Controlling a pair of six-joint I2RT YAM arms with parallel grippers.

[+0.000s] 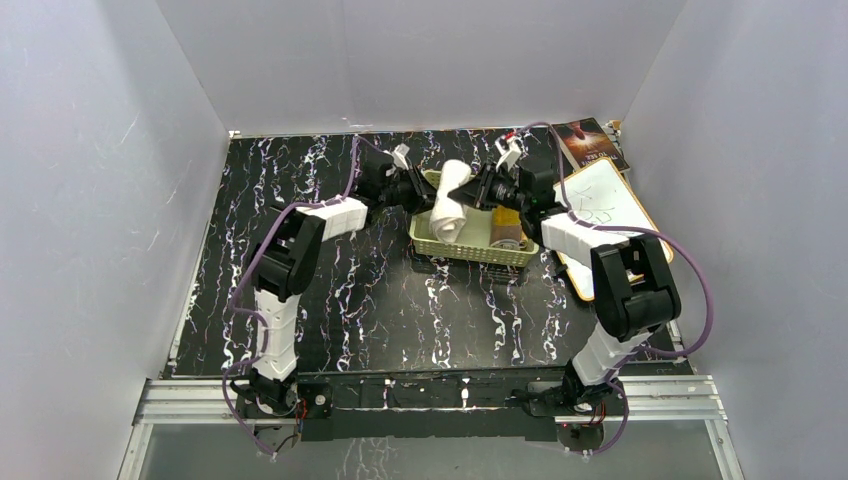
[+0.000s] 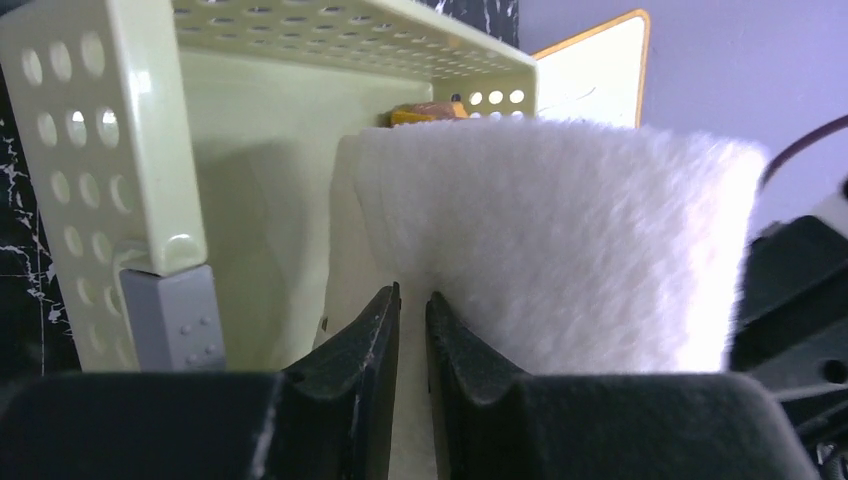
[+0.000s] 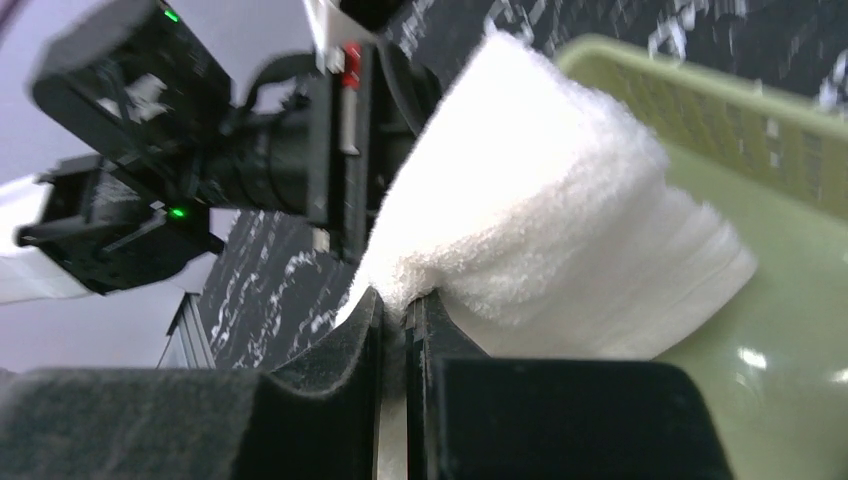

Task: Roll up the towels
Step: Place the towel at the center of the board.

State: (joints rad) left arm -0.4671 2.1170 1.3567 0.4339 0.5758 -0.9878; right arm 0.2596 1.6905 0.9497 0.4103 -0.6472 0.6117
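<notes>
The cream-white towel (image 1: 450,200) is a tight roll, tilted, with its near end inside the pale green basket (image 1: 470,257) and its far end raised over the back rim. My left gripper (image 1: 420,188) pinches the roll from the left, and its jaws (image 2: 412,295) are shut on a fold of the white pile (image 2: 560,240). From the right, my right gripper (image 1: 480,187) is shut on the same towel (image 3: 540,220), with its tips (image 3: 403,298) buried in the fabric. The mustard-yellow and brown towel (image 1: 508,232) lies rolled in the basket's right part; only its top (image 2: 430,112) shows in the left wrist view.
The basket's perforated wall (image 2: 270,200) stands close to the left fingers. A white board with an orange rim (image 1: 610,210) lies right of the basket, under my right arm. A dark book (image 1: 590,143) sits at the back right corner. Grey walls enclose the black marbled table (image 1: 400,310).
</notes>
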